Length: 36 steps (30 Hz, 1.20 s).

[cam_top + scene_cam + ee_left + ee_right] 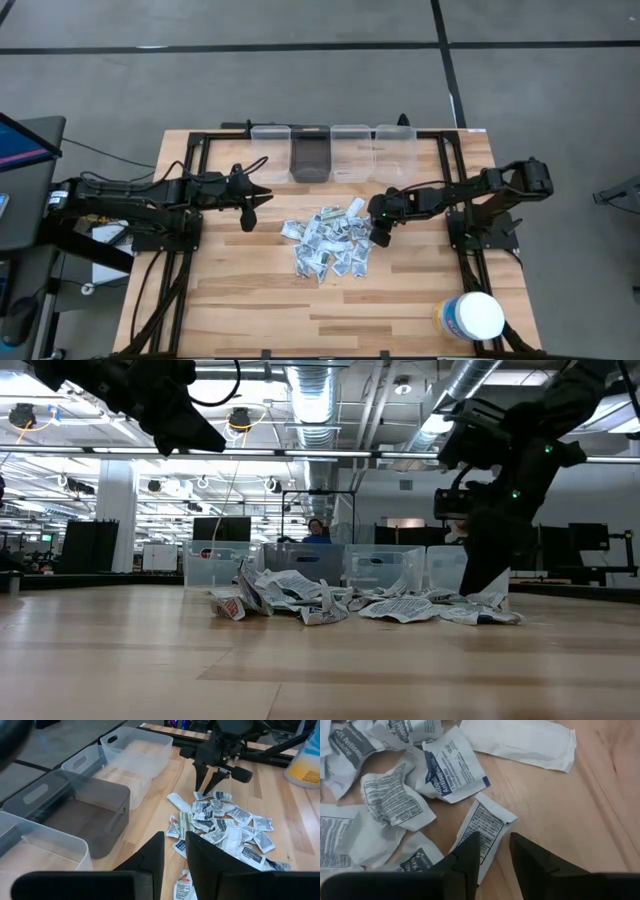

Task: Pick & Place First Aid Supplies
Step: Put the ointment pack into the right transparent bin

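The first aid supplies [328, 244], small flat white-grey paper packets with blue, black or red print, lie in a loose heap on the pale wooden counter [250, 300], just in front of the row of plastic bins. One packet with black print [482, 830] lies directly ahead of the right gripper [494, 851], its near edge running in under the tips of the two dark fingers, which stand a little apart with the gap lined up over it. That placement suggests this packet is the chosen one, taken from the heap's edge where it lies mostly clear of its neighbours. Whether the fingertips already touch the paper I cannot tell; nothing looks clamped. A longer plain white packet [520, 742] lies well beyond the fingers, on bare wood.

The left gripper [174, 851] hangs above the counter on the far side of the heap, fingers a narrow slot apart and empty, pointing toward the packets. Beside those fingers stand a dark smoked bin [75, 815] and a clear bin [137, 752], likely where the packets go. A large white round tub with a yellow label [470, 316] stands well apart at the counter's corner.
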Each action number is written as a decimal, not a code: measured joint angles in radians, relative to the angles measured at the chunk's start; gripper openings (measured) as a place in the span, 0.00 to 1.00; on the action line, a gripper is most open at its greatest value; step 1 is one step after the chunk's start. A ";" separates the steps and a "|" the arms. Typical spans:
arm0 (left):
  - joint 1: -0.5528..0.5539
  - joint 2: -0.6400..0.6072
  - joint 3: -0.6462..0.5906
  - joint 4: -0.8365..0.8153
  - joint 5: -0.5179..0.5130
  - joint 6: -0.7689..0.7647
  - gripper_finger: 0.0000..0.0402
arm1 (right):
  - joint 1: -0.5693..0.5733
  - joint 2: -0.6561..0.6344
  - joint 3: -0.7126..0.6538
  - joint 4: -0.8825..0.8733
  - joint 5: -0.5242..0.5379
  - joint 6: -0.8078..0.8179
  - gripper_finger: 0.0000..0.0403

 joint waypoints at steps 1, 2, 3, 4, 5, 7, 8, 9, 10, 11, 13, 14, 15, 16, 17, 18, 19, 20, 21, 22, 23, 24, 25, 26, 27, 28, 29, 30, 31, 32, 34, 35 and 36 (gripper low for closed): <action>0.000 0.000 0.000 0.000 0.000 0.000 0.19 | 0.000 0.011 0.000 0.003 0.000 0.001 0.25; 0.000 0.000 0.000 0.001 0.000 0.000 0.19 | 0.000 0.019 0.001 0.004 0.000 0.001 0.25; 0.000 0.000 0.000 0.001 -0.001 0.000 0.19 | 0.001 0.023 0.001 0.003 -0.001 0.002 0.25; 0.000 0.000 0.000 0.001 -0.002 0.000 0.19 | 0.001 0.023 0.001 0.000 0.000 0.004 0.25; 0.000 0.000 0.000 0.001 -0.004 0.000 0.19 | 0.001 0.023 0.001 -0.001 0.000 0.007 0.24; 0.000 0.000 0.000 0.001 -0.005 0.000 0.19 | 0.001 0.022 0.001 -0.002 0.000 0.009 0.22; 0.000 0.000 0.000 0.002 -0.005 0.000 0.19 | 0.001 0.017 0.000 -0.005 -0.001 0.010 0.20; 0.000 0.000 0.000 0.002 -0.005 0.000 0.19 | 0.001 0.013 0.000 -0.007 -0.001 0.011 0.17; 0.000 0.000 0.000 0.003 -0.005 0.000 0.19 | 0.000 0.007 0.000 -0.009 0.000 0.011 0.14; 0.000 0.000 0.000 0.004 -0.006 0.000 0.19 | -0.001 0.000 -0.001 -0.012 0.000 0.011 0.12; 0.000 0.000 0.000 0.004 -0.008 0.000 0.19 | -0.001 -0.014 -0.002 -0.015 0.000 0.011 0.05; 0.000 0.000 0.001 0.004 -0.008 0.000 0.19 | -0.001 -0.021 -0.002 -0.016 -0.001 0.011 0.03; 0.000 0.000 0.001 0.005 -0.008 0.000 0.19 | -0.001 -0.031 -0.003 -0.017 -0.001 0.011 0.02; 0.000 0.000 0.001 0.005 -0.009 0.000 0.19 | -0.001 -0.038 -0.004 -0.018 -0.004 0.011 0.02; 0.000 0.000 0.001 0.005 -0.010 0.000 0.19 | -0.001 -0.047 -0.005 -0.022 -0.007 0.012 0.02; 0.000 0.000 0.001 0.005 -0.015 0.001 0.19 | -0.001 -0.059 -0.007 -0.028 -0.015 0.014 0.03; 0.000 0.000 0.001 0.005 -0.017 0.003 0.19 | 0.000 -0.074 -0.007 -0.029 -0.016 0.015 0.03; 0.000 0.000 0.001 0.005 -0.019 0.004 0.19 | 0.000 -0.090 -0.007 -0.023 -0.020 0.015 0.02; 0.000 0.000 0.001 0.006 -0.020 0.004 0.19 | -0.001 -0.107 -0.007 -0.022 -0.026 0.015 0.01; 0.000 0.000 0.001 0.006 -0.020 0.005 0.19 | -0.003 -0.123 -0.007 -0.022 -0.033 0.014 0.01; 0.000 0.000 0.001 0.007 -0.020 0.005 0.19 | -0.004 -0.140 -0.007 -0.022 -0.034 0.015 0.01; 0.000 0.000 0.001 0.008 -0.021 0.005 0.19 | -0.005 -0.157 -0.007 -0.022 -0.035 0.015 0.01; 0.000 0.000 0.001 0.008 -0.022 0.005 0.19 | -0.008 -0.173 -0.007 -0.020 -0.036 0.015 0.01; 0.000 0.000 0.001 0.008 -0.023 0.006 0.19 | -0.010 -0.190 -0.007 -0.019 -0.041 0.015 0.01; 0.000 0.000 0.001 0.008 -0.023 0.007 0.19 | -0.013 -0.208 -0.007 -0.019 -0.050 0.014 0.00; 0.000 0.000 0.001 0.008 -0.023 0.007 0.19 | -0.017 -0.226 -0.007 -0.018 -0.058 0.014 0.00; 0.000 0.000 0.001 0.008 -0.023 0.007 0.19 | -0.021 -0.243 -0.006 -0.016 -0.061 0.014 0.00; 0.000 0.000 0.001 0.008 -0.023 0.007 0.19 | -0.027 -0.259 -0.005 -0.016 -0.062 0.014 0.01; 0.000 0.000 0.001 0.008 -0.023 0.007 0.19 | -0.032 -0.276 -0.005 -0.017 -0.065 0.014 0.00; 0.000 0.000 0.001 0.008 -0.023 0.007 0.19 | -0.038 -0.297 -0.005 -0.016 -0.069 0.014 0.00; 0.000 0.000 0.001 0.009 -0.023 0.007 0.19 | -0.054 -0.333 -0.005 -0.003 -0.097 0.011 0.00; 0.000 0.000 0.001 0.008 -0.023 0.007 0.19 | -0.064 -0.353 -0.005 0.005 -0.119 0.011 0.00; 0.000 0.000 0.001 0.009 -0.023 0.007 0.19 | -0.073 -0.372 -0.005 0.015 -0.143 0.011 0.00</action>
